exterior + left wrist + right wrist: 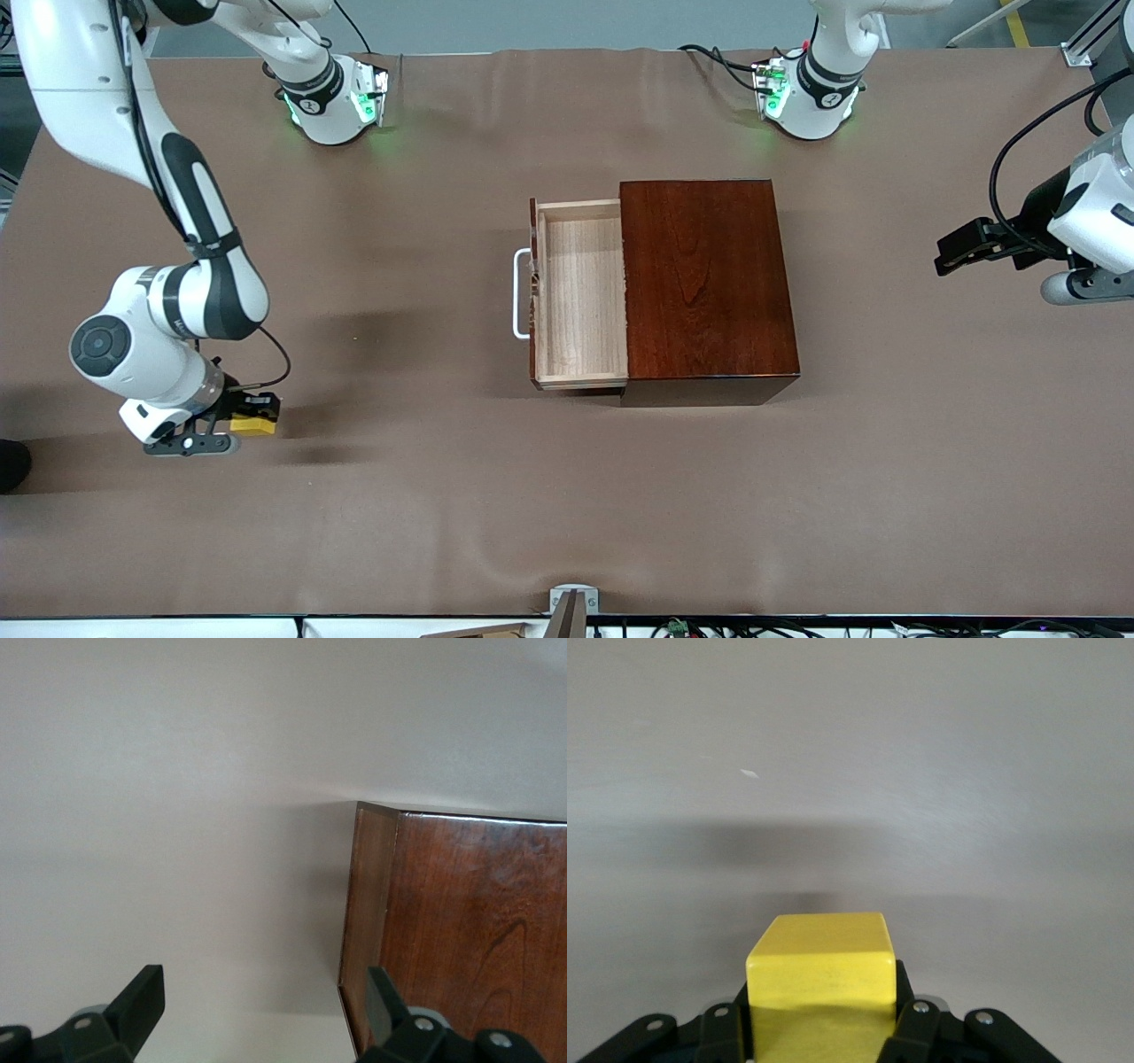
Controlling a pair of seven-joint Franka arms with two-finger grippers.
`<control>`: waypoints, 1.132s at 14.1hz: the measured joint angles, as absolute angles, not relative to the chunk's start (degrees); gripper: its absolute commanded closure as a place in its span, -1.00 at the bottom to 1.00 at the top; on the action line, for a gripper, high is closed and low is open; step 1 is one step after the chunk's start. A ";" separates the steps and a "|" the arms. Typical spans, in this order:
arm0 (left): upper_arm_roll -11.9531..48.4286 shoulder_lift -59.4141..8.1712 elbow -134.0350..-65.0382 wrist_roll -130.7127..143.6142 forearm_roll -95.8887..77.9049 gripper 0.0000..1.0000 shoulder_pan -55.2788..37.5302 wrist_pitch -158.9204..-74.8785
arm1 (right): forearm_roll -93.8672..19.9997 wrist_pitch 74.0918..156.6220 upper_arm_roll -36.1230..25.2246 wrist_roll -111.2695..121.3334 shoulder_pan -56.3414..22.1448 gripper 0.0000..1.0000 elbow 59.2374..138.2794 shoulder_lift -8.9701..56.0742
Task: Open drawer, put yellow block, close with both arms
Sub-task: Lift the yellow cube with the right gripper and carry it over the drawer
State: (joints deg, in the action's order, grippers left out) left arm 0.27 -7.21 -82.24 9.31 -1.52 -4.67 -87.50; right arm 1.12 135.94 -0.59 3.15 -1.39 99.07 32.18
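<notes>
The drawer (pixel 580 292) stands pulled out of the dark reddish-brown wooden box (pixel 707 279) at mid-table, its white bar handle (pixel 519 293) facing the right arm's end of the table. The pale tray's long axis runs from the robots' bases toward the front camera, and its inside is bare wood.

Near the right arm's end of the table, closer to the front camera than the box, the right gripper (pixel 252 416) pinches the yellow block (pixel 251 425) between its fingers, low over the brown cloth (pixel 567 496).

The left gripper (pixel 961 250) waits with fingers spread over the left arm's end of the table, well apart from the box. A wrinkled brown cloth covers the whole tabletop; grey floor shows past the bases.
</notes>
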 measured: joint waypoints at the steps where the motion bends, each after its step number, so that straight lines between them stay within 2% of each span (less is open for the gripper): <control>1: 0.27 -7.21 -82.26 9.31 -1.52 -1.00 -4.66 -87.51 | 1.12 135.83 -0.50 3.31 -2.70 1.00 99.05 31.52; 9: 0.34 -7.21 -82.33 9.30 -1.52 -1.00 -4.67 -87.56 | 1.12 132.87 0.13 6.97 -14.55 1.00 96.89 29.12; 16: 0.36 -7.21 -82.44 9.30 -1.52 -1.00 -4.67 -87.62 | 1.12 130.07 6.06 24.58 -15.64 1.00 95.61 26.67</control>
